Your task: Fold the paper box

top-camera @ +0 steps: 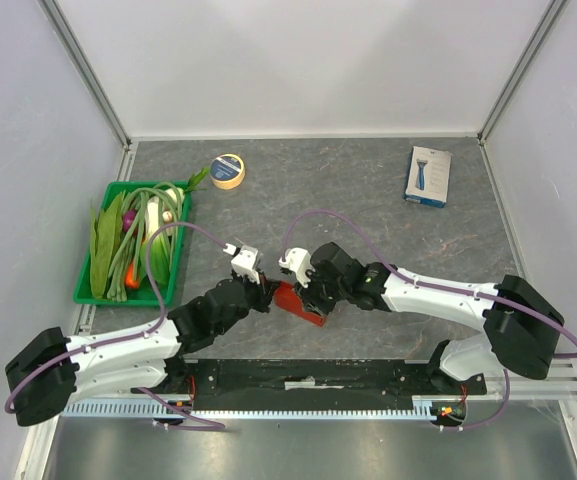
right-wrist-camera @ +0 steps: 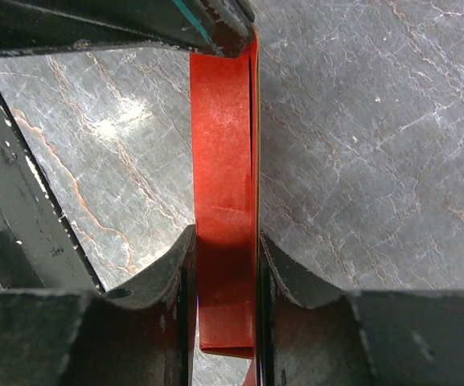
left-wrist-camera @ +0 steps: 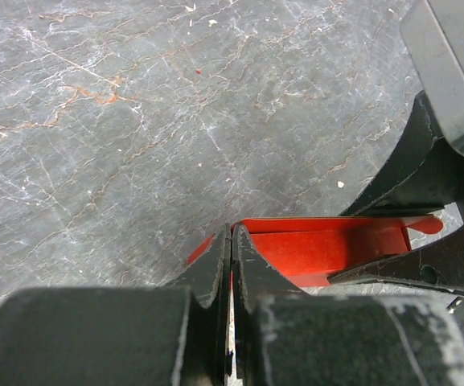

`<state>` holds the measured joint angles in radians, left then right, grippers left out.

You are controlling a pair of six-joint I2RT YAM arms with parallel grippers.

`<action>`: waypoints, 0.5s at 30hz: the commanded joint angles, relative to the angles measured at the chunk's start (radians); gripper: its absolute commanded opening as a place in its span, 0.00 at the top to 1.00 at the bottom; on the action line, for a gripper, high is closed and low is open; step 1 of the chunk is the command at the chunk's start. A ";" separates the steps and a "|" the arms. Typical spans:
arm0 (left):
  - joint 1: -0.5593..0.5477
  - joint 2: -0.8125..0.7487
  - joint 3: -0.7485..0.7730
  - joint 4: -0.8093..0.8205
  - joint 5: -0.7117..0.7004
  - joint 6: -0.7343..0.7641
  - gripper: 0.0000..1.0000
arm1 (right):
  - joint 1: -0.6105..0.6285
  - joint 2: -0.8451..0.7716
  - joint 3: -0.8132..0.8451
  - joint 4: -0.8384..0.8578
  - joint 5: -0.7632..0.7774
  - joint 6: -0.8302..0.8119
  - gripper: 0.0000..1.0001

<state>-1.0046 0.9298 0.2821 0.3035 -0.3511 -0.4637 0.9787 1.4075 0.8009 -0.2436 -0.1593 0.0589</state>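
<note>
The paper box is a glossy red cardboard blank, partly folded, held just above the tabletop between both arms near the table's front middle. My left gripper comes in from the left. In the left wrist view this gripper is shut, pinching a thin edge of the red box. My right gripper reaches in from the right. In the right wrist view its jaws clamp both sides of the narrow folded red box, whose far end meets the left fingers.
A green tray of leafy vegetables stands at the left. A roll of tape lies at the back, and a white-and-blue retail box at the back right. A metal rail runs along the near edge.
</note>
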 commanded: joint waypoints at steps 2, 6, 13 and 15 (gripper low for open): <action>-0.002 0.006 -0.006 -0.181 -0.127 -0.029 0.98 | -0.032 -0.004 -0.025 -0.033 0.076 0.009 0.86; -0.002 -0.009 -0.009 -0.181 -0.126 -0.020 0.98 | -0.037 -0.007 -0.022 -0.033 0.070 0.002 0.86; -0.002 0.014 0.011 -0.219 -0.191 -0.050 0.98 | -0.051 -0.007 -0.023 -0.033 0.081 0.005 0.85; -0.002 0.014 0.015 -0.213 -0.201 -0.041 0.98 | -0.055 -0.005 -0.025 -0.031 0.073 0.002 0.86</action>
<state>-1.0126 0.9237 0.2977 0.2558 -0.3981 -0.4885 0.9630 1.4075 0.7986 -0.2218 -0.1638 0.0574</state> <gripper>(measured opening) 0.025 0.350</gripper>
